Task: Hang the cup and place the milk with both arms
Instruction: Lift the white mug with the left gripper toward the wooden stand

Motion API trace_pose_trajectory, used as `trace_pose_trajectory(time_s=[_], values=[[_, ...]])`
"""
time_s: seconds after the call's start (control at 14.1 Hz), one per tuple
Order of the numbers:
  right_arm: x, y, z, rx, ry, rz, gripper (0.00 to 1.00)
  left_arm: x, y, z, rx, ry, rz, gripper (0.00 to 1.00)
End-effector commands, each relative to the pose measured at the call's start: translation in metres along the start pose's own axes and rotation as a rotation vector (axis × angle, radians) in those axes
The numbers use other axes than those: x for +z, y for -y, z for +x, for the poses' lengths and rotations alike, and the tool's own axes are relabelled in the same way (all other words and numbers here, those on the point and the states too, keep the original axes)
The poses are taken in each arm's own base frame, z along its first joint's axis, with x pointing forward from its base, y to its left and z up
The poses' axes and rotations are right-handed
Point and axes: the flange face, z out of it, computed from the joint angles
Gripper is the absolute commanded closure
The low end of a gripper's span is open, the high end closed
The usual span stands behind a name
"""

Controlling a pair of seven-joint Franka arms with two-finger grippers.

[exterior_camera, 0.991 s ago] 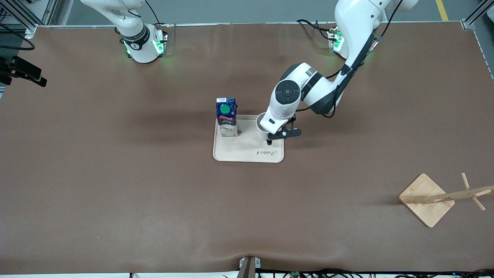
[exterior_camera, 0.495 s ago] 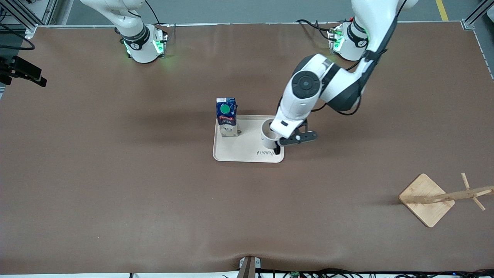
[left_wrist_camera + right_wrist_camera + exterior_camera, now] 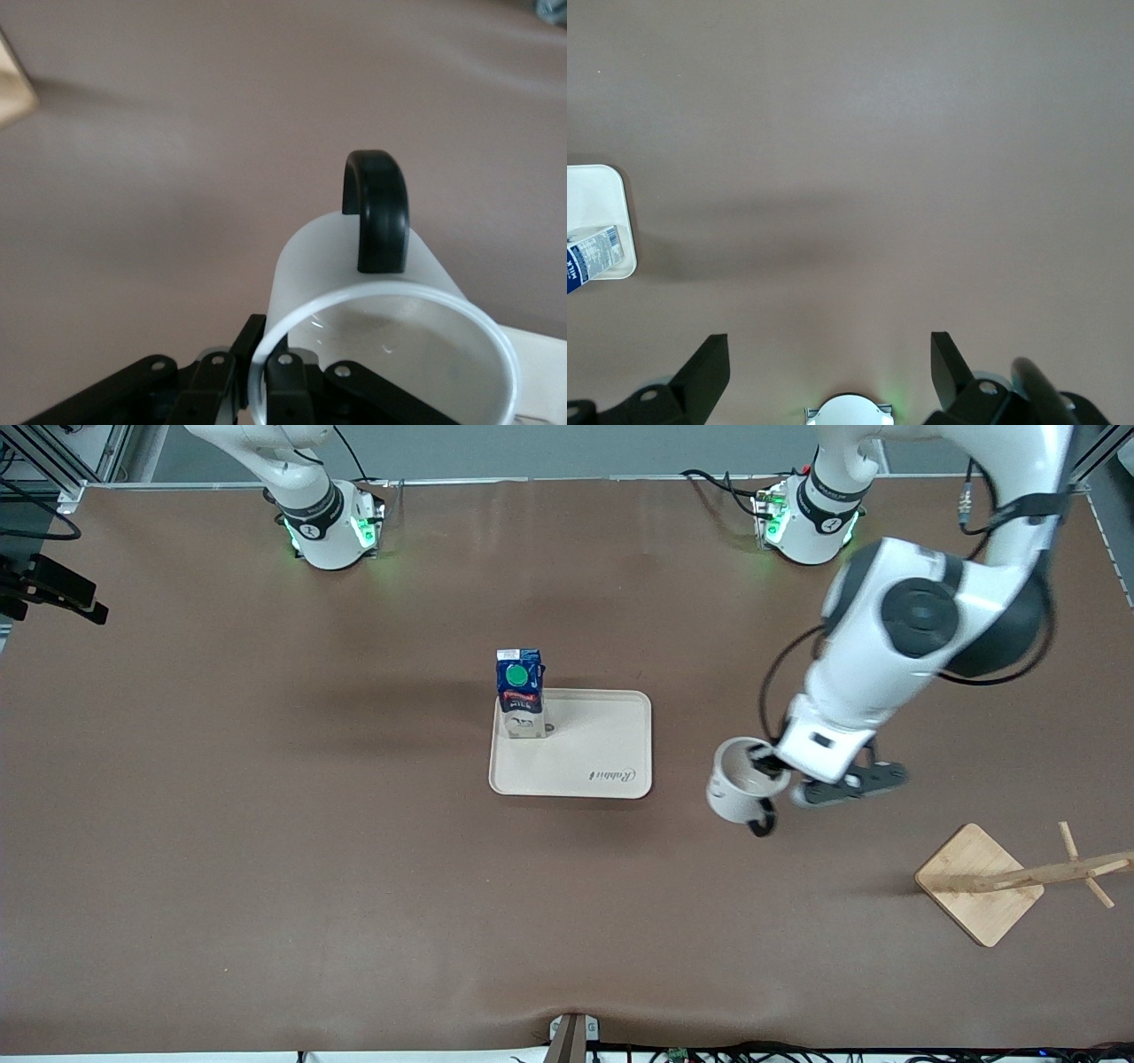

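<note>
The white cup (image 3: 740, 788) with its black handle (image 3: 762, 819) hangs tilted in the air over bare table, between the tray and the wooden rack. My left gripper (image 3: 764, 760) is shut on its rim. In the left wrist view the cup (image 3: 354, 283) is at the lower right, its wall clamped in the left gripper (image 3: 261, 376) with one finger inside and one outside. The milk (image 3: 520, 691) stands upright on a corner of the tray (image 3: 576, 766). The right gripper (image 3: 830, 372) waits open and empty near its base, with the milk (image 3: 594, 257) at the edge of its view.
A wooden rack with a square base (image 3: 979, 881) and pegs (image 3: 1085, 864) stands near the left arm's end of the table, nearer to the front camera than the cup. The beige tray (image 3: 594, 195) holds only the milk.
My left arm has lifted the cup off the tray and carried it toward the left arm's end of the table, closer to the rack. The right arm has not moved.
</note>
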Motion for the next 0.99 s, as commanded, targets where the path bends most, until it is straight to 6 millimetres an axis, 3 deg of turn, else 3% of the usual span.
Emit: trace_pose_trajectory(time_s=[0.0,0.28,0.5,0.64,0.85,0.92], values=[[-0.005,0.001,0.002,-0.008,-0.005,0.004,0.0,-0.015,0.045,0.026,0.039,-0.022,0.011,1.0],[-0.005,0.001,0.002,-0.009,-0.005,0.004,0.0,-0.041,0.099,0.06,-0.001,-0.075,-0.002,1.0],[-0.004,0.005,0.002,-0.017,-0.004,0.003,0.0,-0.051,0.115,0.069,-0.026,-0.095,-0.006,1.0],[-0.004,0.009,0.003,-0.025,-0.004,0.002,0.0,-0.049,0.141,0.078,-0.068,-0.099,-0.006,1.0],[-0.003,0.01,0.003,-0.026,-0.001,0.002,0.0,-0.042,0.153,0.084,-0.09,-0.098,-0.011,1.0],[-0.003,0.011,0.003,-0.028,-0.001,0.002,0.0,-0.043,0.165,0.089,-0.108,-0.113,-0.011,1.0]])
